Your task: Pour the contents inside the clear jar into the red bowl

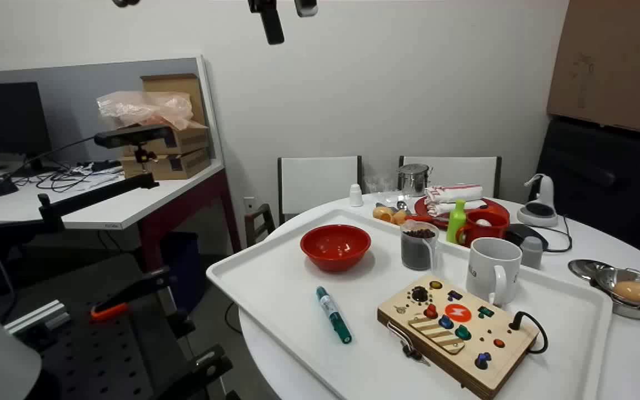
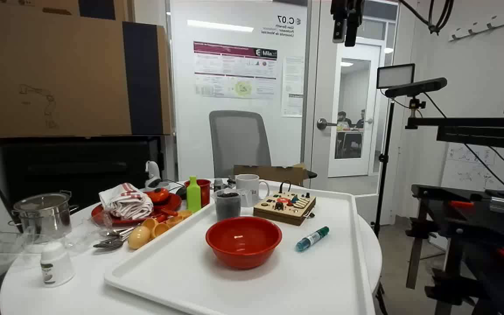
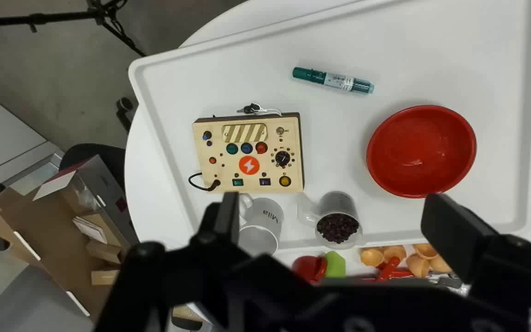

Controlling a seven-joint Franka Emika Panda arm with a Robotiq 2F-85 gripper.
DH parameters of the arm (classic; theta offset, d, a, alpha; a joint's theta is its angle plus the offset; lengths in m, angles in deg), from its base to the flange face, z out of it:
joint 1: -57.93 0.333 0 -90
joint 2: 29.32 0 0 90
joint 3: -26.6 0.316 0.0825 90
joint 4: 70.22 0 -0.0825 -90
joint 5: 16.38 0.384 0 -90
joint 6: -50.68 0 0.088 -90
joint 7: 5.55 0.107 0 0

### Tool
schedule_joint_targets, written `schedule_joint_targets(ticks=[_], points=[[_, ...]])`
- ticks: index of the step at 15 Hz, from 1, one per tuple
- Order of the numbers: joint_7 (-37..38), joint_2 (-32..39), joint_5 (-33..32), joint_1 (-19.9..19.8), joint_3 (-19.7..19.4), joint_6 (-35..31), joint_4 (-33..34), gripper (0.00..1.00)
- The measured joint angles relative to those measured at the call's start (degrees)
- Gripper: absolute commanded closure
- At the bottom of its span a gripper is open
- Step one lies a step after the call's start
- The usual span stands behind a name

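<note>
See-through greyish cylindrical jar point(image 1: 418, 254): in an exterior view, upright, right of centre.
Shallow glossy red round bowl point(image 2: 243, 245): in an exterior view, lower middle, jar beyond it.
Black two-fingered gripper point(image 3: 332, 217): wrist view, spread wide, nothing held; jar grasp presumably next.
White handled mug point(image 3: 264, 221): wrist view, close left of jar; keep off.
Dark grainy contents point(image 3: 338, 228): likely to spill; clamp squarely, lift level, tip only over bowl.

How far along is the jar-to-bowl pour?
Done: none of the pouring; the red bowl looks empty in the wrist view.
In hand: nothing; the gripper is open, above the tray.
Left: all of it. The clear jar stands upright with dark pieces inside, needing grasping, lifting and tipping over the bowl.
</note>
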Motion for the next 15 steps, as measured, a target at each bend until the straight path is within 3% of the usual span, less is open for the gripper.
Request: schedule_joint_targets(ticks=[4, 9, 15], points=[[-1.45, 0.15, 0.04, 0.73, -0.74, 0.01, 0.00, 0.00], [-16.97, 4.07, -0.06, 3.51, -5.59, -4.06, 0.98, 0.00], [-35.81, 16.11, -0.15, 6.04, -9.39, -9.40, 6.67, 0.00]])
